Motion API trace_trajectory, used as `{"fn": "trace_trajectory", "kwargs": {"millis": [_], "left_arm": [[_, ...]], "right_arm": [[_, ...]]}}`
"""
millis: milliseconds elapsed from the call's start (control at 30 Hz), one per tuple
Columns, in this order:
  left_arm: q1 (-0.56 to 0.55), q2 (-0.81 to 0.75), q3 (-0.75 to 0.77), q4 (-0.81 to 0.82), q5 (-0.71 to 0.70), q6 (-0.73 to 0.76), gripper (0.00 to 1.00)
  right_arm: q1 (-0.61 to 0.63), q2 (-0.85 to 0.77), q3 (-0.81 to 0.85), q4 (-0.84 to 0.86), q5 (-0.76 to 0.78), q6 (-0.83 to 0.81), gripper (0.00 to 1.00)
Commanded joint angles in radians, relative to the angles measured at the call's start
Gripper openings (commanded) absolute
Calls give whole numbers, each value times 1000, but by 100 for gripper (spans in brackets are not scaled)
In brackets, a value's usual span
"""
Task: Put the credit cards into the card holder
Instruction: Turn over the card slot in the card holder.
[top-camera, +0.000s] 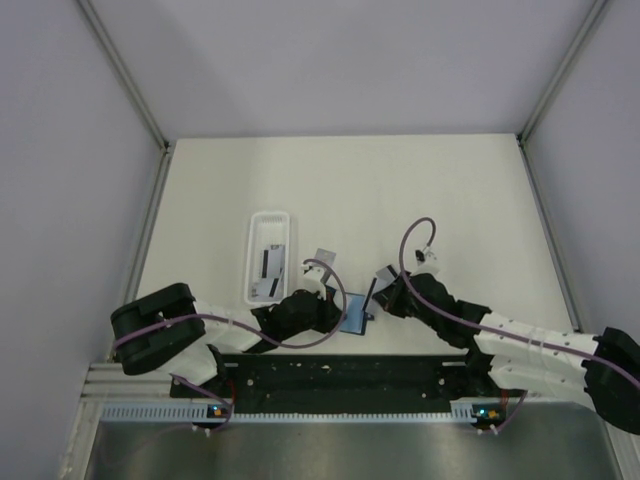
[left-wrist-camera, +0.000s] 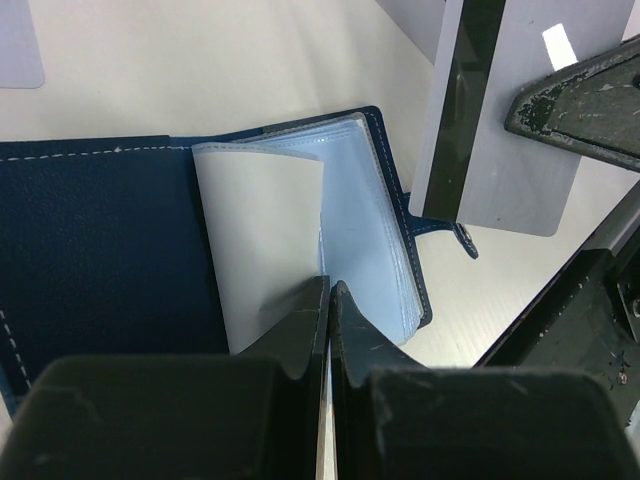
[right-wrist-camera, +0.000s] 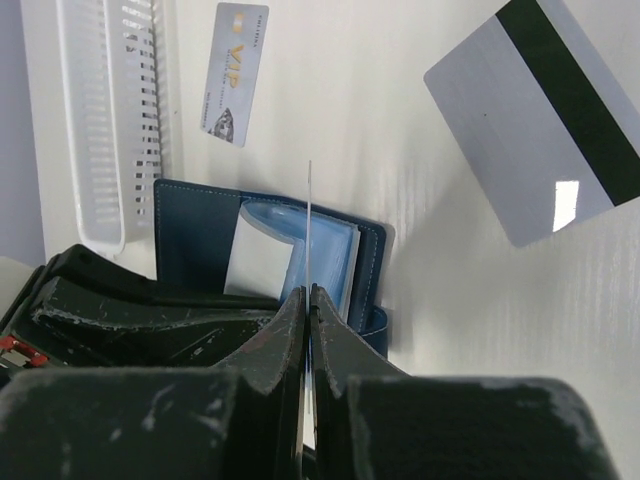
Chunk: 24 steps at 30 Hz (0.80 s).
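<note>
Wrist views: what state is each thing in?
Navy-blue folding card holder: open, flat on table.
Left gripper: shut on pale inner sleeve.
Right gripper: shut on thin grey striped card, edge-on.
Second grey black-striped card: lying loose, stripe up.
Printed VIP card: lying loose.

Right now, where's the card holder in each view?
Top external: card holder low centre, between the hands.
Left wrist: card holder open, left and centre; left hand pinches a leaf.
Right wrist: card holder open, centre-left, beyond right hand.
Landmark: held card in right hand, beside the card holder in all three.
</note>
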Motion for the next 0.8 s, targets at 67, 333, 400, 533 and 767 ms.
{"fn": "trace_trajectory", "kwargs": {"millis": [67, 333, 400, 533, 767], "left_arm": [[9, 37, -46, -143, 18, 16, 0], [12, 38, -49, -137, 22, 18, 0], [12, 35, -51, -135, 24, 18, 0], [13, 37, -52, -134, 24, 16, 0], [16, 35, -54, -132, 26, 19, 0]], "right_arm": [[21, 32, 3, 99, 13, 17, 0], [35, 90, 7, 118, -4, 36, 0], [38, 101, 11, 105, 4, 40, 0], [42, 101, 8, 93, 11, 45, 0], [44, 96, 7, 70, 16, 51, 0]]}}
